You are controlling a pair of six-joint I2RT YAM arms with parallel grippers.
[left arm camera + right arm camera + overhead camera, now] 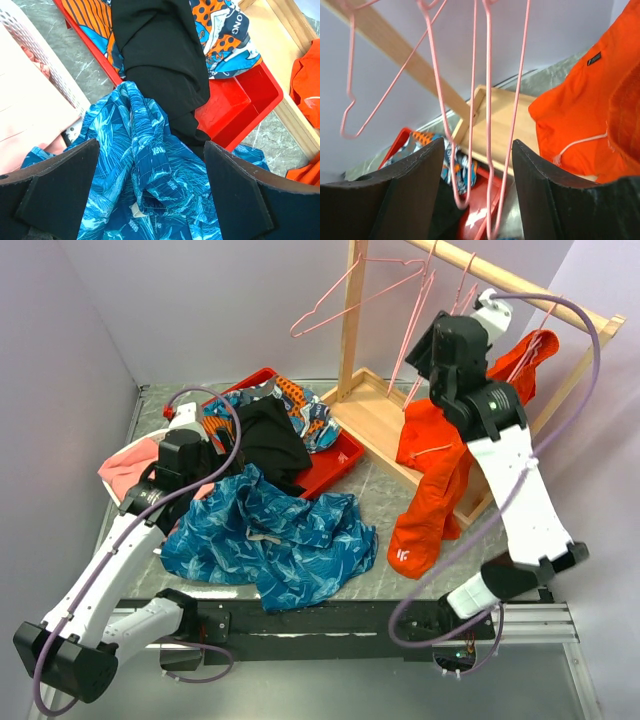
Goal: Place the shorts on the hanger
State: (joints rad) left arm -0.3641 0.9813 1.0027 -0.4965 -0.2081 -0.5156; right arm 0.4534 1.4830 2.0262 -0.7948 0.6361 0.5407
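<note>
shorts point(270, 535) heaped toward near edge of table point(378, 488), left of centre. left gripper point(151, 150) spread wide above them, empty. right gripper point(477, 145) parted around hanger point(488, 125) wires near far-right corner, not clamped. fabric likely light, floppy, prone to sag; pinch bunched ridge or waistband.

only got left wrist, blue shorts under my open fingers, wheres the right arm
Observer: Raised at the wooden rail. The right gripper is open, and the hanger wire dangles in the gap between its fingers, ungripped.
Operator: any other free hangers
Observer: Yes, an empty pink hanger hangs near the rail's left end. The orange garment hangs toward the right end.
</note>
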